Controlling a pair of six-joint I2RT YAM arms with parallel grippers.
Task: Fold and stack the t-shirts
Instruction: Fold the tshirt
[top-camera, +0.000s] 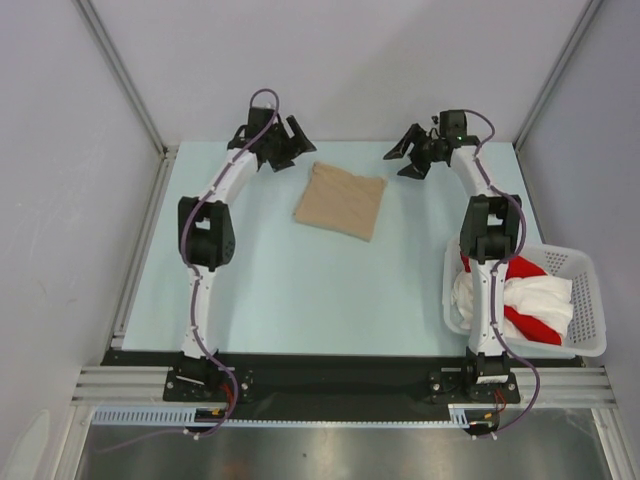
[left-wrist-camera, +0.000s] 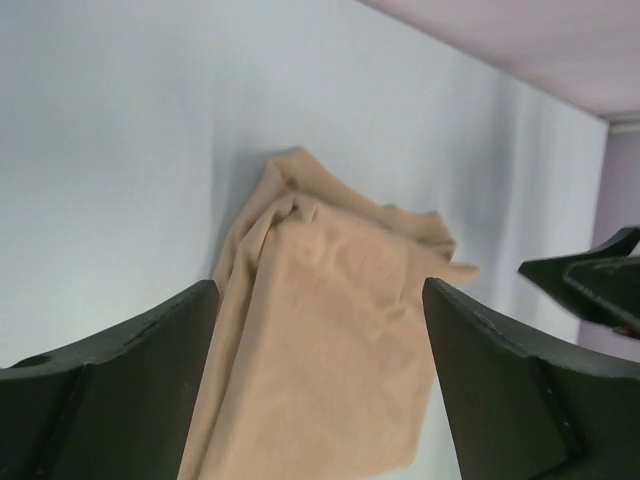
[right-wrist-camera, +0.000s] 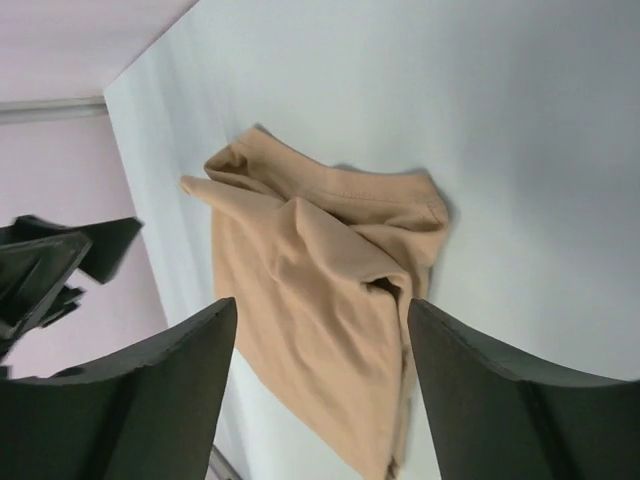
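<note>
A beige-tan t-shirt (top-camera: 340, 200) lies folded into a rough square at the far middle of the table. My left gripper (top-camera: 285, 145) hovers just off its far left corner, open and holding nothing. My right gripper (top-camera: 412, 155) hovers off its far right corner, also open and holding nothing. In the left wrist view the beige shirt (left-wrist-camera: 320, 340) lies below the wide-apart jaws of the left gripper (left-wrist-camera: 320, 300). The right wrist view shows the beige shirt (right-wrist-camera: 320, 270) under the right gripper (right-wrist-camera: 320, 305). A red t-shirt (top-camera: 525, 268) and a white t-shirt (top-camera: 545, 295) lie bunched in the basket.
A white lattice basket (top-camera: 590, 290) stands at the table's right edge, beside the right arm's base. Grey walls close in the far side and both flanks. The opposite gripper shows at the edge of each wrist view.
</note>
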